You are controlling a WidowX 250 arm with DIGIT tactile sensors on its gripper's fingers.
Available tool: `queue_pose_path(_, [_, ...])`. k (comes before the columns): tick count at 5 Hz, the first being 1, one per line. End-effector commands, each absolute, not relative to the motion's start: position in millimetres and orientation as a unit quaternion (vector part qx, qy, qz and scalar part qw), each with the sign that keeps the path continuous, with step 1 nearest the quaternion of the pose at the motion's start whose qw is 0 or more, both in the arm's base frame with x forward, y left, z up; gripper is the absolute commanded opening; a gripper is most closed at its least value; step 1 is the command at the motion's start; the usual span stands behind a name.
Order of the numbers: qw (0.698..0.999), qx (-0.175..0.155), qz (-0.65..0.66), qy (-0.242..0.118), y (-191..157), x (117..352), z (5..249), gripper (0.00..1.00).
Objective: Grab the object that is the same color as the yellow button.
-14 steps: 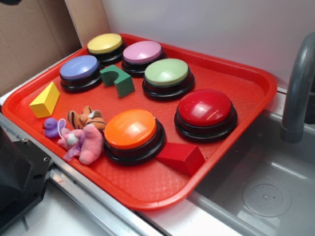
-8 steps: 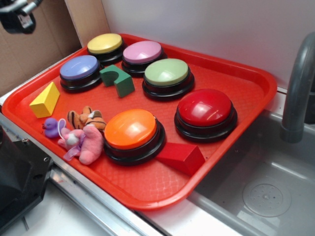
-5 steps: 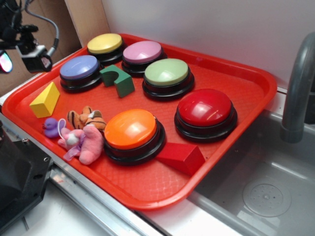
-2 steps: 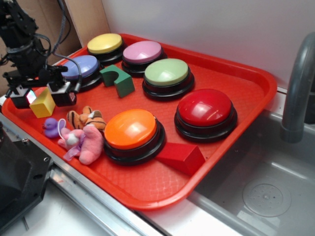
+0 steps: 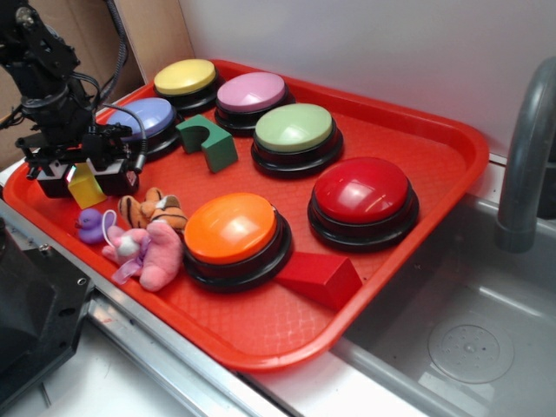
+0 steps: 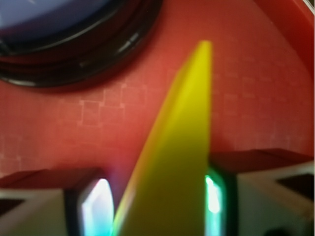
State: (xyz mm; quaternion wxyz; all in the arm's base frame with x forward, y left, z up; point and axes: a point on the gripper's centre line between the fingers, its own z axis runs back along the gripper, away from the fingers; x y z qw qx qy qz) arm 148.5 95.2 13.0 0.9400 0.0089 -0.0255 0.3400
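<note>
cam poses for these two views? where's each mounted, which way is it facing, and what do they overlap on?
Exterior: fixed off the robot, high at the tray's near corner, looking down across the buttons toward the wall; shows the black arm and hand at far left, lowered around the yellow wedge block.
Wrist: on the hand, looking down past its two fingers at the tray floor; the yellow wedge block stands between them, with a gap at the left finger.
Shared: the wedge block, red tray, and blue button.

The wedge block (image 5: 86, 188) sits between the gripper (image 5: 84, 176) fingers at the tray's (image 5: 417, 221) nine o'clock edge; the plush toys (image 5: 143, 239) lie at its five o'clock. The nearest button (image 5: 143, 122) stands at its one o'clock; the arch block (image 5: 208, 143) lies beyond, toward three o'clock.
</note>
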Motion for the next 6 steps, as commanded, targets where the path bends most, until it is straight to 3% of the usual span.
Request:
queue_pose_path(1, [0.946, 0.003, 0.321, -0.041, 86, 164, 72, 0.0])
queue_pose_path(3, [0.978, -0.021, 0.205, -0.039, 40, 189, 131, 0.0])
queue_pose_path(4, [0.984, -0.024, 0.169, -0.055, 19, 195, 151, 0.0])
queue_pose_path(5, [0.985, -0.029, 0.15, -0.076, 7, 199, 154, 0.0])
queue_pose_path(6, [0.981, -0.065, 0.175, -0.056, 20, 198, 149, 0.0])
